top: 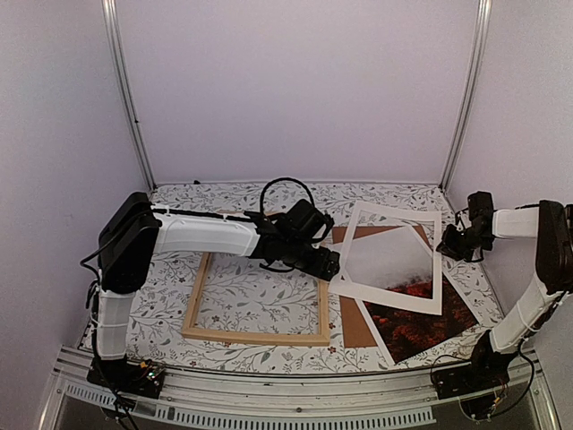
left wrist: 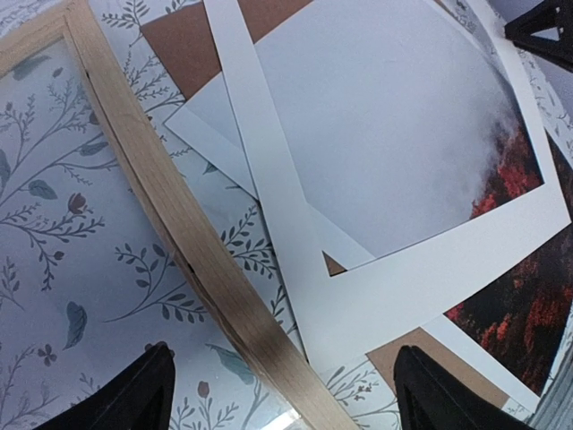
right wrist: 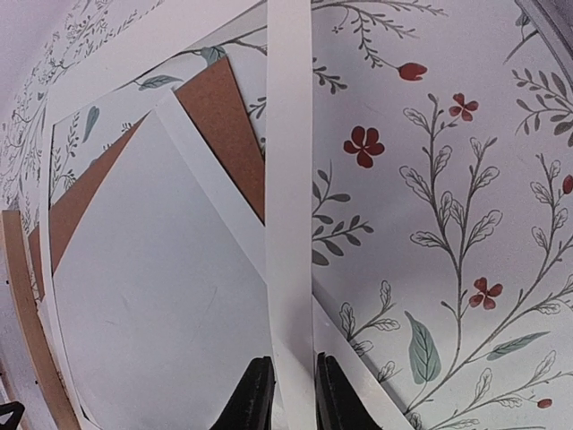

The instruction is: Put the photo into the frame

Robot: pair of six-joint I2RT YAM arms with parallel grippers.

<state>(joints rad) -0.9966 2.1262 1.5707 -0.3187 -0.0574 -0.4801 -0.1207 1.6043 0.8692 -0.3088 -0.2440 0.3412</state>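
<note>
Your right gripper (right wrist: pixel 291 401) sits at the bottom edge of this view. Its two black fingers (right wrist: pixel 253 399) straddle a narrow strip of the white mat (right wrist: pixel 288 134), one on each side of it. That strip runs straight up from the jaws to the top edge. To its left, through the mat's opening, you see the photo (right wrist: pixel 152 305), only its pale misty part and white border, lying askew to the mat. Brown backing board (right wrist: pixel 224 116) shows beyond the photo's corner. A sliver of the frame (right wrist: pixel 25 305) runs down the far left. Right of the strip lies the floral tablecloth (right wrist: pixel 448 224), where the photo's border pokes out from under the strip.
</note>
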